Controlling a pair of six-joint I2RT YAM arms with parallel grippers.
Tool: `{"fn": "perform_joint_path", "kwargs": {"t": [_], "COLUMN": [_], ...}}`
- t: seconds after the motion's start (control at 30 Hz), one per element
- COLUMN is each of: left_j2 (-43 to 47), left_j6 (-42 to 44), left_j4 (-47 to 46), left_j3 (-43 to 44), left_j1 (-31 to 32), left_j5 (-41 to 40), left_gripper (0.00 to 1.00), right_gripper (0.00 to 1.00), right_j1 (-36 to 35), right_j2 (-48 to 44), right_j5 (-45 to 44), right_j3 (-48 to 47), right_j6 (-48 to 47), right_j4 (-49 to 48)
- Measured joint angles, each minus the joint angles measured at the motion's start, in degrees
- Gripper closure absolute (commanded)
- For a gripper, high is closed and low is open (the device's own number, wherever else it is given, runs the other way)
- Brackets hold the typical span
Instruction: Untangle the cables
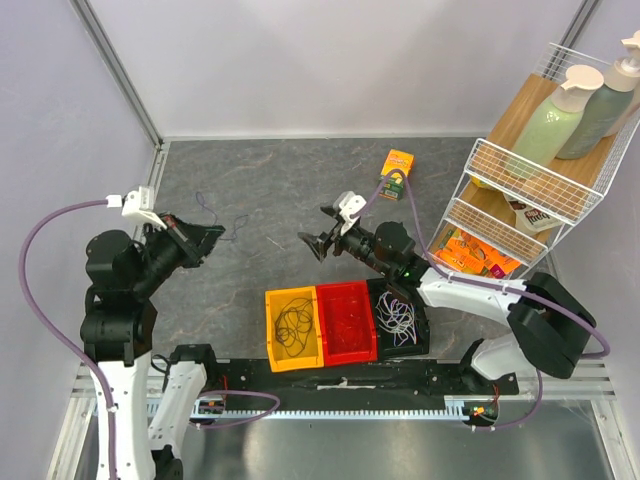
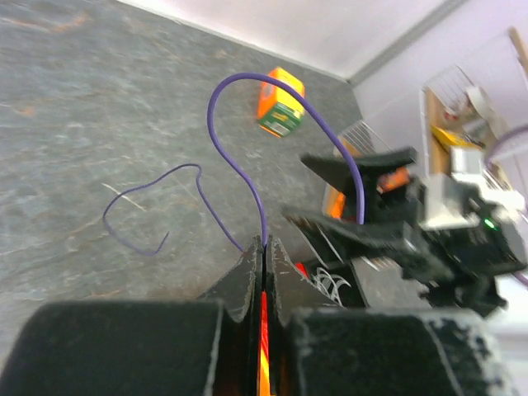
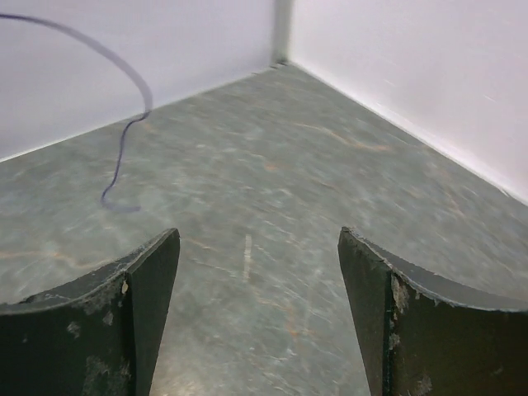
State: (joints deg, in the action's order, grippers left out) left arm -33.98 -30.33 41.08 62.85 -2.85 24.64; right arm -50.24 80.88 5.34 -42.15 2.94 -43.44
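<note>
Cables (image 1: 395,315) lie coiled in and beside the red bin (image 1: 345,288). Beyond its left side, the left gripper (image 2: 262,247) is pinched tight on a purple cable (image 2: 209,124), which arcs up and trails onto the table (image 1: 300,170). Just beyond the bin the right gripper (image 1: 318,232) gapes wide and empty; one strand looks mid-separation, and the next move likely calls for the left gripper to lower its cable toward the yellow bin.

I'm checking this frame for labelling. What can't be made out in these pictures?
- Left wrist view: the purple cable vanishes between the shut fingers of the left end effector, so its gripped end is hidden.
- Right wrist view: the cable runs off the top-left edge; the right end effector is open.
- Top view: what lies in the red bin is too small to tell.
</note>
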Motion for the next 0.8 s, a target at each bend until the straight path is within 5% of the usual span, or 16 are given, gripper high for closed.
{"fn": "perform_joint_path", "kwargs": {"t": [0.4, 0.8], "left_j2": [0.94, 4.46], "left_j6": [1.36, 2.75], "left_j4": [-1.81, -0.59], "left_j3": [-2.1, -16.44], "left_j1": [6.16, 9.11], "left_j5": [19.21, 23.96], "left_gripper": [0.98, 0.98], "right_gripper": [0.15, 0.16], "right_j1": [8.35, 9.97], "right_j2": [6.86, 6.86], "right_j5": [-10.82, -11.26], "right_j3": [0.0, 0.02], "right_j6": [8.59, 11.21], "right_j4": [0.7, 0.13]}}
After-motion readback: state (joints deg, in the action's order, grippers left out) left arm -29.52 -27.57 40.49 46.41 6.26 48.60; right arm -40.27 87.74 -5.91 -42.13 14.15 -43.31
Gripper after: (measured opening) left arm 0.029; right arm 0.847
